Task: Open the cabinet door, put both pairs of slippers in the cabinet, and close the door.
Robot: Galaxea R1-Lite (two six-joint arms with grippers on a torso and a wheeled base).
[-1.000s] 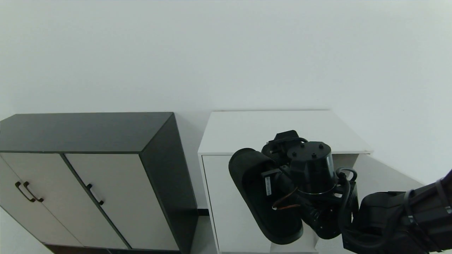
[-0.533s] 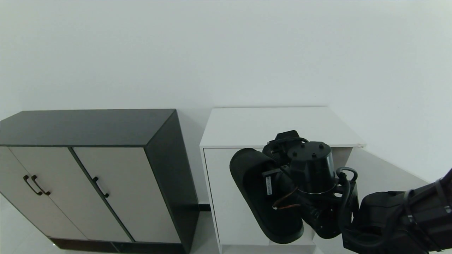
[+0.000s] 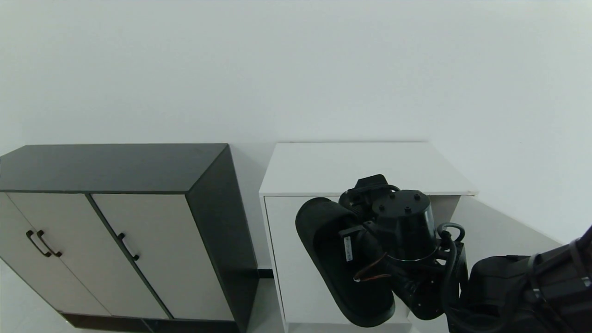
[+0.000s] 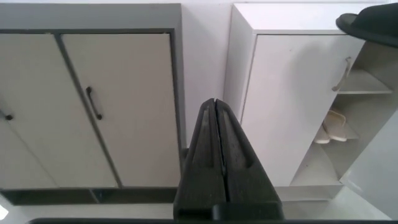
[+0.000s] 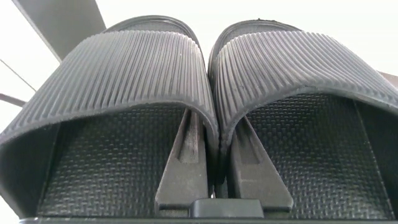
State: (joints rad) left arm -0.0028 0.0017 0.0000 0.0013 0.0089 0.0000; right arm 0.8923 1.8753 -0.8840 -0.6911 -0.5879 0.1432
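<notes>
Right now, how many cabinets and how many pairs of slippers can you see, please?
Cabinets: 2 (dark cabinet, white cabinet)
Slipper pairs: 2 (black pair in the right end effector, pale pair inside the white cabinet)
Total: 4

Cam moved, not the furniture.
Head view shifted over last sec: black cabinet [image 3: 115, 169] & white cabinet [image 3: 351, 166] ended a bit higher in frame; black slippers [image 3: 333, 259] in right end effector [image 5: 214, 168] dipped slightly left & lower.
</notes>
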